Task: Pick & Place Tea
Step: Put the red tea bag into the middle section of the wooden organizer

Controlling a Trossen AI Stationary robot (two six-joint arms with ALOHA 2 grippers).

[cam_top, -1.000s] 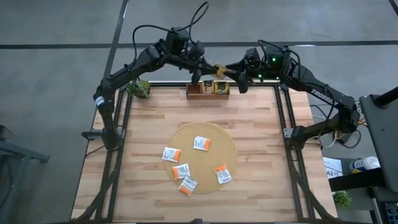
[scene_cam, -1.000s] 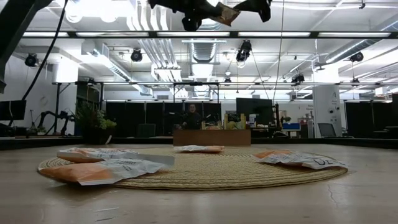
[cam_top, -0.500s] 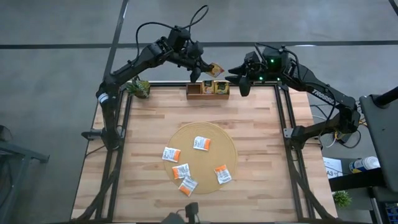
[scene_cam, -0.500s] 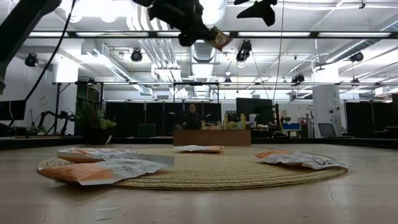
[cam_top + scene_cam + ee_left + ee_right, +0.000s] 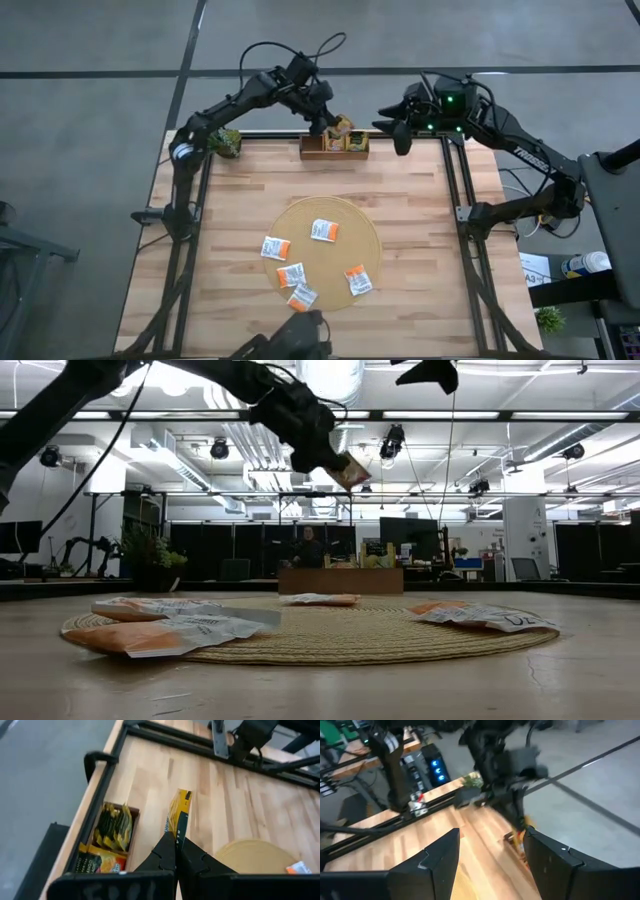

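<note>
A dark green and yellow tea sachet point(image 5: 179, 815) is held edge-on in the left gripper point(image 5: 176, 851), whose jaws are closed flat on its lower edge. In the high view the same sachet point(image 5: 341, 125) is seen above the far edge of the table, over the small wooden compartment tray point(image 5: 334, 144). In the low view it point(image 5: 351, 471) hangs tilted well above the table surface, pinched below the left gripper point(image 5: 325, 452).

The tray is seen to hold sachets already: dark green ones point(image 5: 114, 826) standing in one compartment and orange ones point(image 5: 99, 861) in the compartment beside it.

Five more sachets lie flat on the round tan mat point(image 5: 322, 253) at the middle of the table. One point(image 5: 323, 230) is near the mat's middle, one point(image 5: 276, 247) toward the left, one point(image 5: 291, 274) and one point(image 5: 302, 297) near the front edge, one point(image 5: 358, 280) at the front right. All are white with orange marks and two at the front left touch each other.

The right gripper point(image 5: 396, 130) is raised beside the tray's right end, off the table's far edge. Its fingers point(image 5: 438, 861) are partly open and nothing is held between them.

A small potted plant point(image 5: 224, 143) stands at the far left corner of the table point(image 5: 230, 210).
</note>
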